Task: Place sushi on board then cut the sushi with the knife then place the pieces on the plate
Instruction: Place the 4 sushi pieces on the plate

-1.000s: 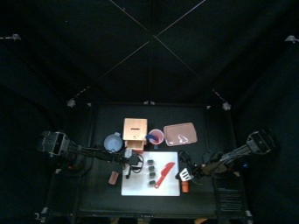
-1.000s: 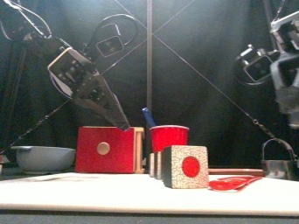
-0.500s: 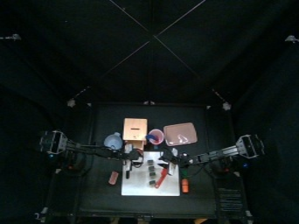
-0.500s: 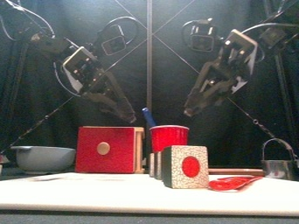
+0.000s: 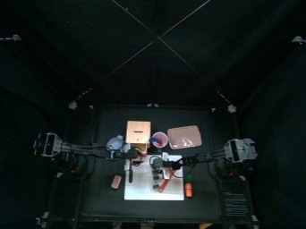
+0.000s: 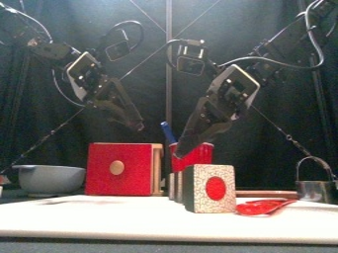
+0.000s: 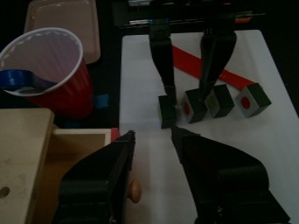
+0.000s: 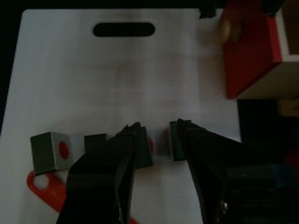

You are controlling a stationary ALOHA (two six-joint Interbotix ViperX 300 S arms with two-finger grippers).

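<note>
A small black table (image 5: 96, 192) stood inside black curtains (image 5: 153, 54), with a white plastic cutting board (image 8: 105, 87) lying flat at its front middle. Behind the board's left corner sat a pale wooden box with a red drawer front (image 6: 122, 168). A blue-grey bowl with small handles (image 6: 50, 178) stood to the left of the box. A flat pink tray (image 5: 184, 137) lay towards the back right. A round metal cutter with a wire handle (image 6: 314, 183) stood at the right edge.

Between box and tray stood a red plastic cup (image 7: 52, 70), holding a blue toy knife (image 6: 166, 130) upright. A red toy knife (image 7: 205, 68) lay flat on the board, just beside the sushi.

The toy sushi roll of dark green blocks (image 6: 205, 188) stood on the board in front of the cup. It showed as a row of four blocks, each end face pale and speckled with a red centre.

The right gripper (image 8: 153, 128) hung over the roll, its jaws parted and above the gap between the two blocks nearest the box; no grip on it could be seen. The left gripper (image 7: 152, 134) hovered over the board's edge beside the box, jaws spread and holding nothing.
</note>
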